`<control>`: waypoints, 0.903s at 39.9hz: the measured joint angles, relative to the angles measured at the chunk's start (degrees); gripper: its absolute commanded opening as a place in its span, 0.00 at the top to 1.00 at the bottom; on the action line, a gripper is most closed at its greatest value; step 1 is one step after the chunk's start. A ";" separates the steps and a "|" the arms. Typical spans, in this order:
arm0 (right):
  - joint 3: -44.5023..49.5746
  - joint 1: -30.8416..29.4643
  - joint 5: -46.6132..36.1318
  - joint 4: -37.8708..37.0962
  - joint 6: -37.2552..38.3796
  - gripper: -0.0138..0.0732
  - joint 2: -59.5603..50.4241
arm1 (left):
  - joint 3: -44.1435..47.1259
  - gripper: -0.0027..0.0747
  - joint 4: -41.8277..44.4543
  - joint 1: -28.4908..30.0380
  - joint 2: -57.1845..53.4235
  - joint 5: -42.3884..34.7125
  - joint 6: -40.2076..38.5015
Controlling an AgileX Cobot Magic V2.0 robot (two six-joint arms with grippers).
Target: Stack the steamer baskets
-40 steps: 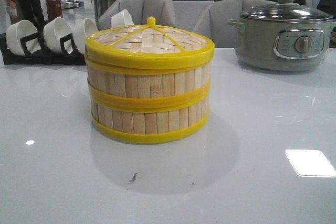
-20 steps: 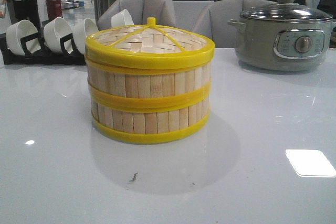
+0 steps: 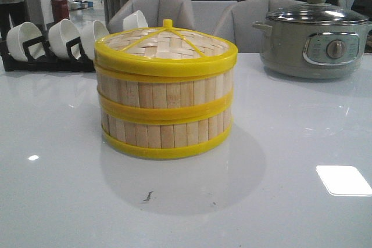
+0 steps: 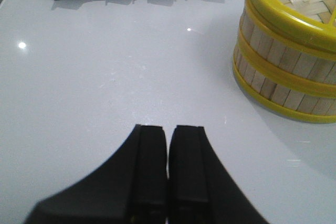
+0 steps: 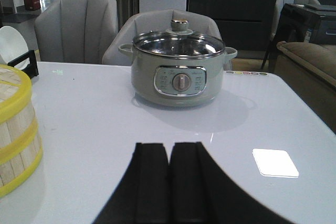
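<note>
Two steamer baskets stand stacked in the middle of the white table, the upper basket (image 3: 165,88) on the lower basket (image 3: 167,135), with the woven yellow-rimmed lid (image 3: 165,42) on top. The stack also shows in the left wrist view (image 4: 286,72) and at the edge of the right wrist view (image 5: 16,129). My left gripper (image 4: 168,128) is shut and empty, apart from the stack. My right gripper (image 5: 169,145) is shut and empty, off to the stack's right. Neither gripper shows in the front view.
A grey-green electric pot (image 3: 314,42) with a glass lid stands at the back right, also in the right wrist view (image 5: 178,69). A black rack of white bowls (image 3: 49,45) stands at the back left. Grey chairs (image 3: 157,10) stand behind the table.
The stack and my left gripper have not moved. My right gripper has closed, and a person in the far background at the left has shifted.
</note>
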 measured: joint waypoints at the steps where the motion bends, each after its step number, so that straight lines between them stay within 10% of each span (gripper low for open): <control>1: 0.00 0.00 0.00 0.00 0.00 0.76 0.00 | 0.00 0.86 0.00 0.00 0.00 0.00 0.00; 36: 0.00 0.00 -0.09 0.00 0.00 0.76 0.00 | 0.10 0.86 3.66 0.00 -1.96 -1.14 0.00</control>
